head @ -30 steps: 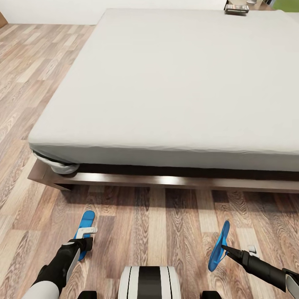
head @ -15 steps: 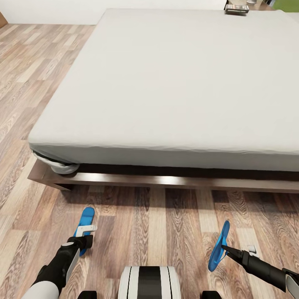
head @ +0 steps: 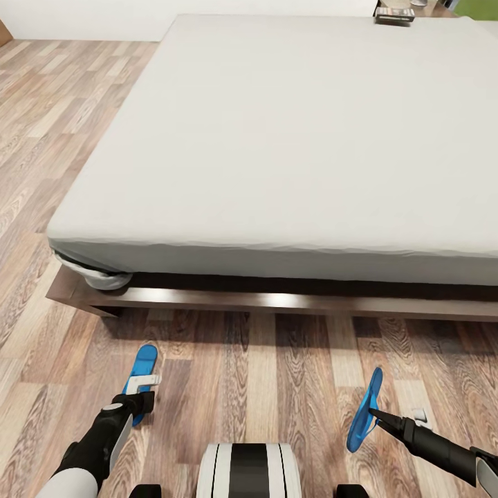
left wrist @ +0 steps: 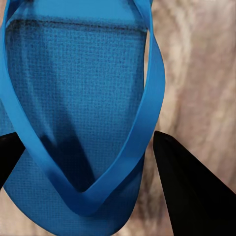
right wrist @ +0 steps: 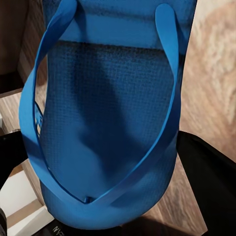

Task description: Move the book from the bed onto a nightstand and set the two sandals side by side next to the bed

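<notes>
Sandals – left sandal (head: 142,377) held off floor (head: 263,373) by bed (head: 277,152), left gripper (head: 140,391) clamping it | right sandal (head: 364,408) lifted edgewise – right gripper (head: 370,413) clamping it

The bed (head: 304,138) runs off the right edge; the book (head: 395,14) is too small to read.

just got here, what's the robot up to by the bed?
It is working on the two blue sandals above the wood floor at the foot of the bed. The left gripper holds the left sandal, fingers closed on it from either side. The right gripper holds the right sandal tilted up on edge. The sandals are far apart, not yet side by side. A book sits on the bed's far edge.
</notes>
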